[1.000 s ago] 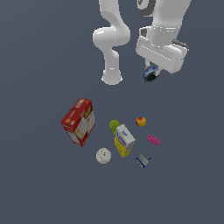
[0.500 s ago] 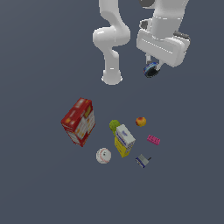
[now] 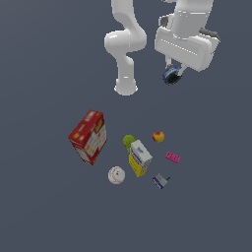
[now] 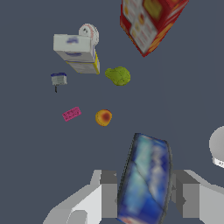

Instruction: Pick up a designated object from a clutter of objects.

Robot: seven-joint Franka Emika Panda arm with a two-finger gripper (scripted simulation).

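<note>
Gripper [image 4: 144,192] clamped on the designated object [image 4: 146,177], a dark piece with blue sheen and a light-blue rim, squeezed between both fingers [image 4: 107,192] low in the wrist frame. In the exterior view, same object [image 3: 171,76] at the upper right of the frame, held high under the gripper [image 3: 173,75], well apart from the clutter on the surface [image 3: 44,206]. Below, around frame centre: red carton [image 3: 88,136] tilted at centre left, green lump [image 3: 129,141] near the yellow-white box [image 3: 140,157], white baseball [image 3: 116,174] just beside that box, orange fruit [image 3: 158,136], pink brick [image 3: 172,157], and a small grey-blue boxy piece [image 3: 160,180], possibly with a white face
</note>
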